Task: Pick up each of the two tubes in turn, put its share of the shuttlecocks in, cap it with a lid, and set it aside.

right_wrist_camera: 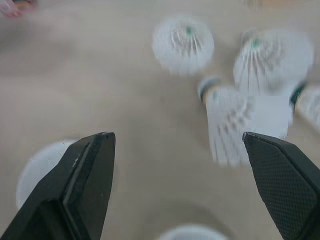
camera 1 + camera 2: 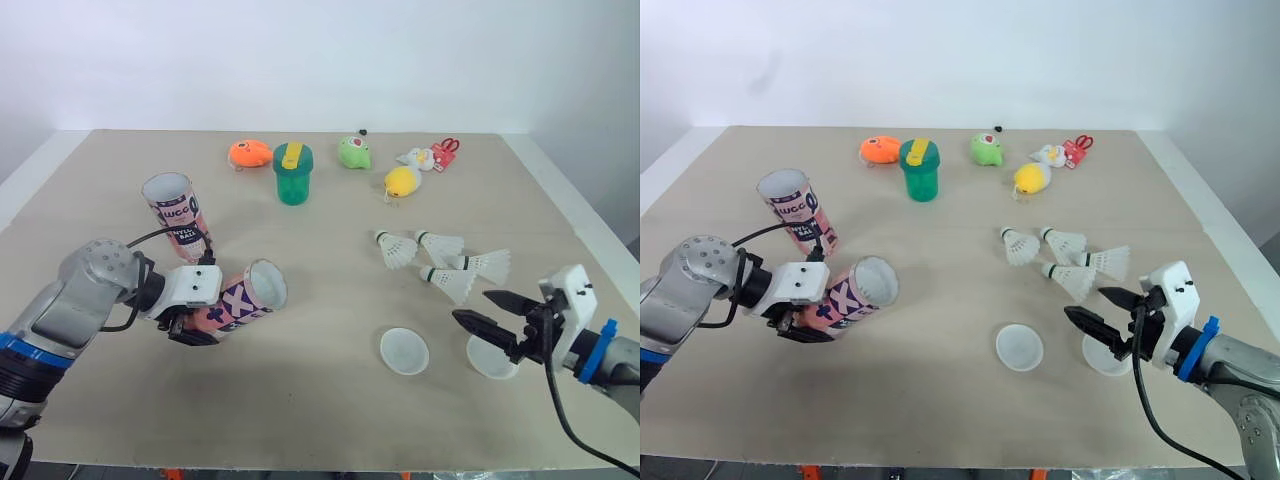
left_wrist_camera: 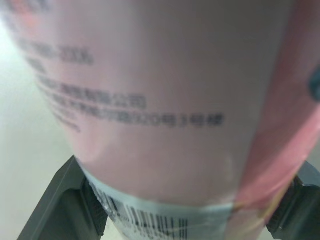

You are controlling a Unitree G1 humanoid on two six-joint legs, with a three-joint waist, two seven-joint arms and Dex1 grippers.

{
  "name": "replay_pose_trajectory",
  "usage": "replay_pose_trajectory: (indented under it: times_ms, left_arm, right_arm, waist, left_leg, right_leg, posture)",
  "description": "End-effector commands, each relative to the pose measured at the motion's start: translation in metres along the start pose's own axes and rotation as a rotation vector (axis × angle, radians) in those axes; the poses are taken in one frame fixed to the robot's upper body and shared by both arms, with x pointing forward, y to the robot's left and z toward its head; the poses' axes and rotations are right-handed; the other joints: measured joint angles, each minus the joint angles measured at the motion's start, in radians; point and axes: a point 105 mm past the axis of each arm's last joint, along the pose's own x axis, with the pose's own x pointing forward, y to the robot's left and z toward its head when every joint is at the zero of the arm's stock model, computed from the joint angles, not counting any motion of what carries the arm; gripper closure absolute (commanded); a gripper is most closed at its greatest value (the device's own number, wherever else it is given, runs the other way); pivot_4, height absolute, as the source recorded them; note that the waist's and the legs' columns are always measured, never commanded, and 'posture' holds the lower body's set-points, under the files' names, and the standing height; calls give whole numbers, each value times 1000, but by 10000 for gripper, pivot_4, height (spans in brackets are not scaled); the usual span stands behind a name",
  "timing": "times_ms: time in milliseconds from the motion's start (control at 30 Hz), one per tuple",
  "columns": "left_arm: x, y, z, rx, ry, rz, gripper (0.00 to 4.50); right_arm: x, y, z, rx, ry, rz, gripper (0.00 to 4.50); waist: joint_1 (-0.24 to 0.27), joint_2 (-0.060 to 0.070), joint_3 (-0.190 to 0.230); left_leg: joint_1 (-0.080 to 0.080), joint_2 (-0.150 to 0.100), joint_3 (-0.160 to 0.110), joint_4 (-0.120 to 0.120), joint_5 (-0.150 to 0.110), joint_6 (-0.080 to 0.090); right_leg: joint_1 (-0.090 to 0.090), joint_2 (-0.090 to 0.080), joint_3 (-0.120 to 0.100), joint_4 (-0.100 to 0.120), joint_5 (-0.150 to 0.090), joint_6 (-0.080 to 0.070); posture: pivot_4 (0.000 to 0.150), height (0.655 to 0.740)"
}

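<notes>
1. Nearest, at 5 o'clock on the table (image 2: 300,410), the right gripper (image 2: 471,306) hangs low with its fingers spread wide and nothing between them. Its tips aim toward 10 o'clock. Its forearm comes in over the near right corner, close to the table's right edge.
2. A lid (image 2: 485,364) lies flat right under that gripper, partly hidden by the lower finger. A second lid (image 2: 404,351) lies at its 9 o'clock, near but apart.
3. At 8 o'clock the left gripper (image 2: 192,324) is clenched on the base end of a pink tube (image 2: 245,298). The left wrist view shows a finger against each side of the tube. The tube is tilted, its open mouth raised toward 2 o'clock. The forearm reaches in from the near left corner.
4. Bare table lies between the tube's mouth and the second lid.
5. Four shuttlecocks (image 2: 450,283) lie on their sides in a loose cluster at 12 o'clock of the right gripper. The nearest is just beyond its fingertips, with nothing between.
6. The second tube (image 2: 178,212) stands at 11 o'clock of the held one, mouth open upward. A black cable (image 2: 160,236) from the left wrist loops across its lower front.
7. Farthest, a row spans the back: an orange toy (image 2: 250,153), a green cup (image 2: 293,175), a green toy (image 2: 354,151), a yellow toy (image 2: 402,181), a white toy (image 2: 417,158) and a small red thing (image 2: 446,148). All are well apart from both arms, and the table's middle is open.
</notes>
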Motion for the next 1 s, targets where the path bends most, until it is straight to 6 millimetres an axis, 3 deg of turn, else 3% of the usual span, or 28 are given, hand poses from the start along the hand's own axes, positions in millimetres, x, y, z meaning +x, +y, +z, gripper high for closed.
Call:
replay_pose_trajectory:
  times_ms: [33,400,867,967,1000]
  left_arm:
    - [9,-6,1,6,-5,-38,10577]
    - [2,-10,0,-13,-2,-15,10577]
    - [-2,-13,-1,-29,3,2,10577]
    - [-2,-12,-2,-28,3,2,10577]
    - [-1,-12,-2,-27,3,1,10577]
  right_arm:
    - [13,-4,0,-36,-15,5,1443]
    - [56,-10,3,-49,-45,46,1443]
    - [70,-18,7,-40,-80,21,1443]
    - [69,-19,7,-37,-84,15,12231]
    - [69,-19,7,-36,-84,13,17978]
  waist:
    - [-1,0,0]
    - [-3,1,0]
    - [-3,0,0]
    - [-3,0,0]
    - [-3,0,0]
  left_leg:
    - [1,0,0,0,0,0]
    - [0,-1,0,-1,0,0]
    - [0,-1,0,-2,-1,1]
    - [0,-1,0,-2,-1,1]
    - [0,-1,0,-2,-1,1]
  right_leg:
    - [0,0,0,0,0,0]
    - [0,-1,0,0,-2,1]
    - [0,0,0,0,-4,2]
    - [0,0,0,0,-4,1]
    - [0,0,0,0,-4,1]
  posture:
    - [1500,7400]
    - [1500,7400]
    - [1500,7400]
    - [1500,7400]
    - [1500,7400]
